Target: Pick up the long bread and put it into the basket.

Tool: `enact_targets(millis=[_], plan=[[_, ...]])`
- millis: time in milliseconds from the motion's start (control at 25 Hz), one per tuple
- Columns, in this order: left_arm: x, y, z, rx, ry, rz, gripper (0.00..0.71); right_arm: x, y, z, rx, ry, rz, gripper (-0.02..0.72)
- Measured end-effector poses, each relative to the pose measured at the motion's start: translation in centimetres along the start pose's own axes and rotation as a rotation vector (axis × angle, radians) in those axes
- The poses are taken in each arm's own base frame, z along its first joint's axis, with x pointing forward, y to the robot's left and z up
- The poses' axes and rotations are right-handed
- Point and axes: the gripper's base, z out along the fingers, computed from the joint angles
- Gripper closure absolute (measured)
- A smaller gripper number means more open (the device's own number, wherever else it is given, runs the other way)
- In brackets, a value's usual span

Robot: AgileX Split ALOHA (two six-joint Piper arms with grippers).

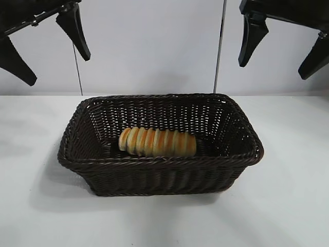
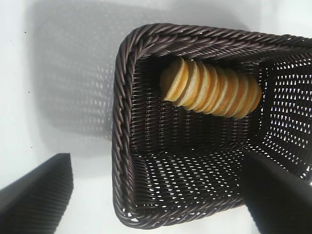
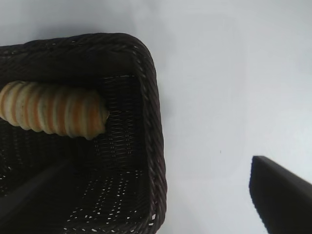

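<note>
Surface: white table (image 1: 288,206), carrying one basket; a pale wall stands behind its far edge.

Basket: large rectangular wicker basket (image 1: 154,177), dark brown, braided rim, sloping openwork sides. It sits about midway between the table's left and right edges, its long sides running parallel to the near edge. Also seen in the left wrist view (image 2: 124,146) and the right wrist view (image 3: 153,146).

Long bread: ribbed tan-golden loaf (image 1: 157,142) with orange-brown crosswise ridges. It lies on the basket floor, lengthwise along the basket, close against the inner face of the long wall nearest the table's far edge, roughly centred between the two short walls. Also seen in the left wrist view (image 2: 210,88) and the right wrist view (image 3: 53,108). Nothing touches it.

Left gripper: (image 1: 49,49) raised well above the table, over the far left side, beyond the basket's left end. Its two black fingers (image 1: 74,31) are spread wide apart and carry nothing.

Right gripper: (image 1: 280,46) raised well above the table, over the far right side, beyond the basket's right end. Its fingers (image 1: 252,38) are likewise spread wide, with nothing between them.

Contact: both grippers hang clear of basket and loaf.
</note>
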Motion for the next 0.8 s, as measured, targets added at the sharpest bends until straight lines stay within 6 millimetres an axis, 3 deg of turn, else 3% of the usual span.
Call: enact_targets(millis=[800], plan=[[-0.03,-0.01,0.0,0.002,-0.003,-0.001,0.041,0.1,0.45,0.17,-0.041,0.015,0.061,0.008]])
